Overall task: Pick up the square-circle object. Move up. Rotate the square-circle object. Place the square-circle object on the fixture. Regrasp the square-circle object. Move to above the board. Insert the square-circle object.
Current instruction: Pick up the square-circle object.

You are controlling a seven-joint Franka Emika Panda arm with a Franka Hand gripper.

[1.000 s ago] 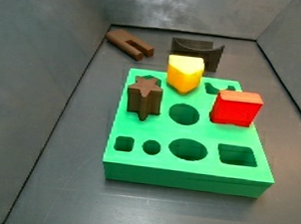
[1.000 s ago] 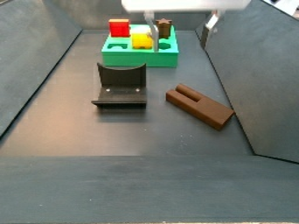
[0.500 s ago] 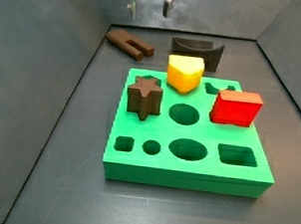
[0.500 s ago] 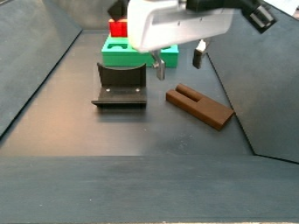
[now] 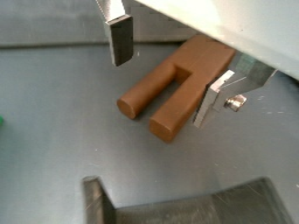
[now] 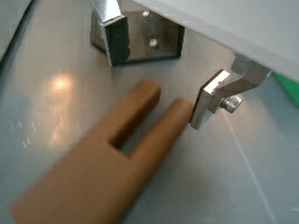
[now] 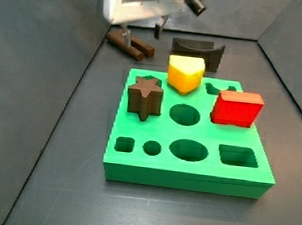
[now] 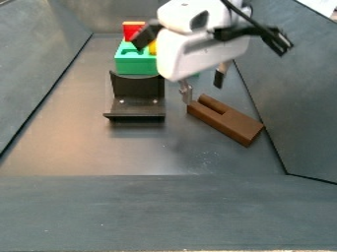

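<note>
the gripper hangs open just above the square-circle object, fingers on either side, not touching it. the object lies flat on the dark floor beside the fixture, well apart from the green board.

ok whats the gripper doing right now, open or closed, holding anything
Gripper: open, holding nothing, fingers either side of the square-circle object lying on the floor, not yet clamped.

The gripper hangs just above the square-circle object, fingers open on either side of it; the object lies on the floor beside the fixture; the board sits behind the fixture.
</note>
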